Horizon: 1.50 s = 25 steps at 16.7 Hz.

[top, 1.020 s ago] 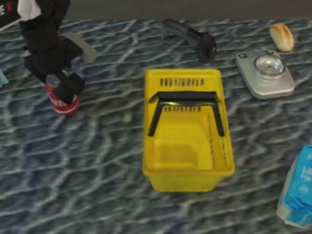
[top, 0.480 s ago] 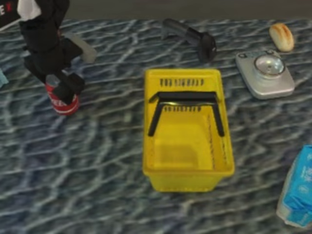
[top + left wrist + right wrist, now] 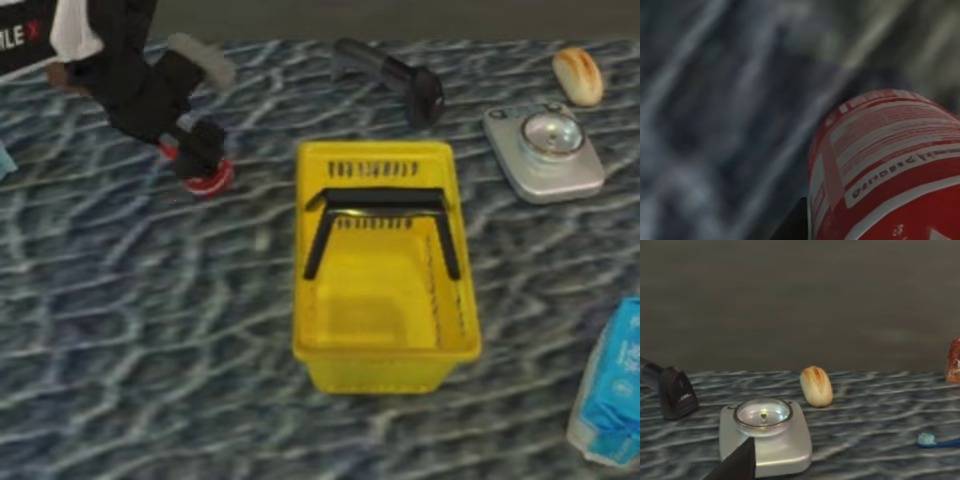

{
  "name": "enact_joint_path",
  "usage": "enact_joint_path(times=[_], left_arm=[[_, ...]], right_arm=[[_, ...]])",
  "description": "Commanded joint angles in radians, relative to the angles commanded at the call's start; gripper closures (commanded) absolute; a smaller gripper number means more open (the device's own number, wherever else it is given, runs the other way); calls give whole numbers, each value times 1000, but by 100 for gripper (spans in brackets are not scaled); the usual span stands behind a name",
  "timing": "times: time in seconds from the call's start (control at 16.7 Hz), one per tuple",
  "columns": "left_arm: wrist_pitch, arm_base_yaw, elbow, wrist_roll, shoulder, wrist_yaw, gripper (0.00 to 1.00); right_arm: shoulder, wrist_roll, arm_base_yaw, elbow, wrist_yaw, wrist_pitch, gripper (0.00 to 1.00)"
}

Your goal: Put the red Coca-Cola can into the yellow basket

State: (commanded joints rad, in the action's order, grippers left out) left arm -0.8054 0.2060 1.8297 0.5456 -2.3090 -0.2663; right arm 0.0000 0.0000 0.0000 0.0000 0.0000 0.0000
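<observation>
One small red cylindrical Coca-Cola can [image 3: 205, 178], tilted with its long axis slanting, is clamped in the left end effector [image 3: 190, 152], left of one bright yellow slotted plastic basket [image 3: 384, 368].

White lettering on the red Coca-Cola can [image 3: 890, 165] is too blurred to read.

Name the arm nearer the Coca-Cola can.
Left. The left gripper holds the red Coca-Cola can left of the yellow basket; the right arm is out of the top view.
</observation>
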Motion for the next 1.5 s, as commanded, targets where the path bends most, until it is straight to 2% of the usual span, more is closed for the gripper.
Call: enact_joint_path(times=[0.66, 0.9, 1.02, 1.14, 1.5], left_arm=[[1123, 91, -387, -358, 150, -705, 100], [1407, 114, -499, -457, 223, -902, 100], [1487, 121, -535, -486, 251, -964, 100], [1525, 124, -552, -500, 267, -995, 100], [1529, 118, -550, -498, 261, -996, 100]], right_arm=[[0, 0, 0, 0, 0, 0, 0], [0, 0, 0, 0, 0, 0, 0], [0, 0, 0, 0, 0, 0, 0], [0, 0, 0, 0, 0, 0, 0], [0, 0, 0, 0, 0, 0, 0]])
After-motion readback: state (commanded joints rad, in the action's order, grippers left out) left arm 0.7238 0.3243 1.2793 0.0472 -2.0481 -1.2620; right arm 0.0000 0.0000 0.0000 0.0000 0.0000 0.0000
